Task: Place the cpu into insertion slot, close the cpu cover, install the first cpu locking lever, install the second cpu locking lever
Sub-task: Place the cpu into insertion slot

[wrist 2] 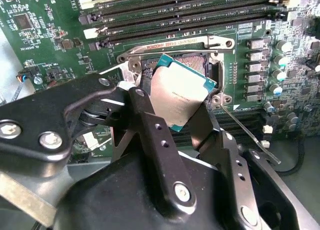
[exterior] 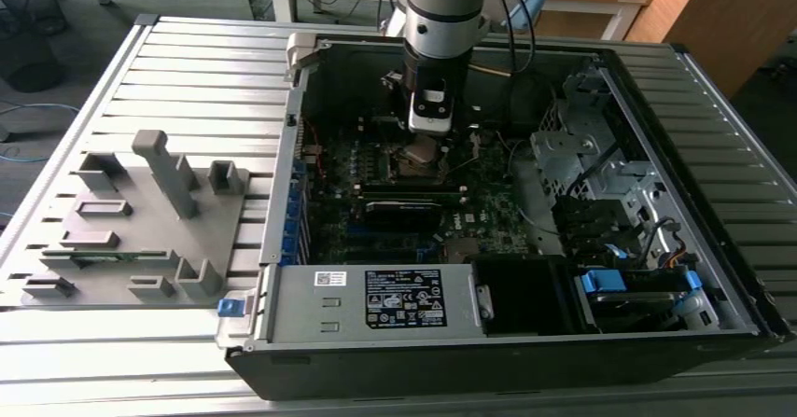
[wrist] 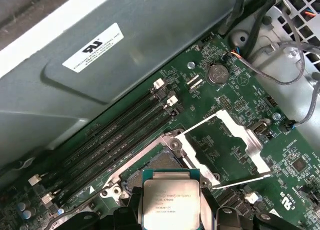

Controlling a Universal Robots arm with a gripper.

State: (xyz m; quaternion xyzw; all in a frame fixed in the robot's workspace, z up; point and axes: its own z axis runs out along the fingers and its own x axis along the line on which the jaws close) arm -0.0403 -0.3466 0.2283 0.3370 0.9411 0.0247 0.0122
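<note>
1. At the exterior view's left, a grey holder (exterior: 137,221) lay on the slatted desk (exterior: 187,62), well apart from the work.
2. Toward the middle, the arm reached down into the open computer case (exterior: 280,212), and the gripper (exterior: 425,145) hung over the green board.
3. In the second wrist view the gripper was closed on the cpu (wrist 2: 182,88), its fingers (wrist 2: 150,115) pressed against opposite edges. The chip hung tilted over the insertion slot (wrist 2: 199,63) and was not yet seated. Whether any edge touched the slot could not be told.
4. In the first wrist view the cpu cover (wrist: 240,135) lay swung open beside the slot, and a thin locking lever (wrist: 240,181) stood free.
5. By my judgement the first step was in hand. The chip was unplaced, the cover unclosed, and both levers were left to install.
6. At the exterior view's right, the metal drive cage (exterior: 585,156) sat untouched.
</note>
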